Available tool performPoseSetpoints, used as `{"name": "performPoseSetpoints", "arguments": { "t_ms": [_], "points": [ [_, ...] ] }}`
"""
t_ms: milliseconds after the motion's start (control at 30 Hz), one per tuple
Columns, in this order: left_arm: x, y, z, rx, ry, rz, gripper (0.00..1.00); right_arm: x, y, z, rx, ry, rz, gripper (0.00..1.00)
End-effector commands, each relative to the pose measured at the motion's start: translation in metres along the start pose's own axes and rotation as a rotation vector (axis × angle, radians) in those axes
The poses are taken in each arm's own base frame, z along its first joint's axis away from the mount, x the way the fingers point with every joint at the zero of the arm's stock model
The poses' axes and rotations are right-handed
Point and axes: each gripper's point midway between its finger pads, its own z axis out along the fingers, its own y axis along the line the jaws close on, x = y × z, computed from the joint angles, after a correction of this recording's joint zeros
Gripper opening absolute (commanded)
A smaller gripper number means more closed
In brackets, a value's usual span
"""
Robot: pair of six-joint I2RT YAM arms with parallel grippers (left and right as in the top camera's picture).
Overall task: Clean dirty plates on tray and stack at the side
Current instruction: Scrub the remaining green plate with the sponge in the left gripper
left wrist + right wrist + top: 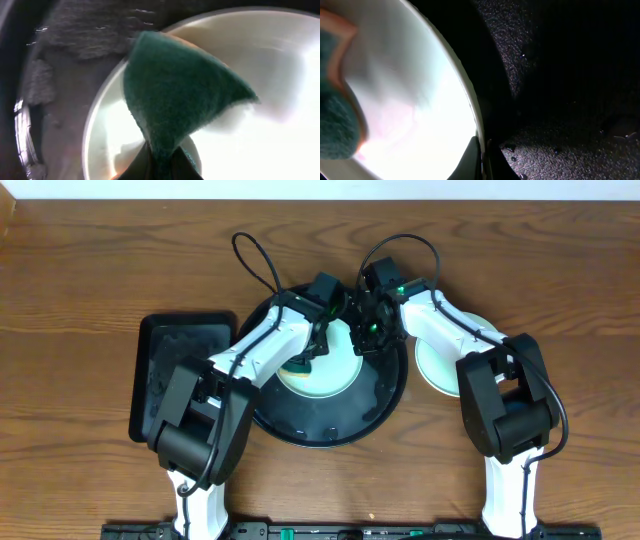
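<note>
A pale mint plate [335, 370] lies on the round black tray [330, 438]; a yellowish edge shows at its lower left. My left gripper [312, 350] is shut on a green sponge [298, 364], which presses on the plate's left part. In the left wrist view the sponge [180, 95] fans out from the left gripper [162, 162] over the plate [270, 75]. My right gripper [366, 340] is shut on the plate's far right rim. The right wrist view shows the right gripper [483, 157] pinching the plate's [420, 100] rim above the tray [570, 100].
Another mint plate [435, 365] rests on the wooden table [100, 270] just right of the tray, partly under my right arm. A rectangular black tray [175, 350] lies at the left, partly under my left arm. Small water drops dot the round tray's floor [590, 150].
</note>
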Motion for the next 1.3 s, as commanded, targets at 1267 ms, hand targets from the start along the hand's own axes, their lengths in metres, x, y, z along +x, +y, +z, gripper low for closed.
{"name": "performPoseSetpoints", "arguments": {
  "t_ms": [1267],
  "points": [
    [0.036,-0.043,-0.028,0.461,0.266,0.206,0.07,0.012,-0.009,0.009,0.041,0.033,0.005,0.01]
  ]
}}
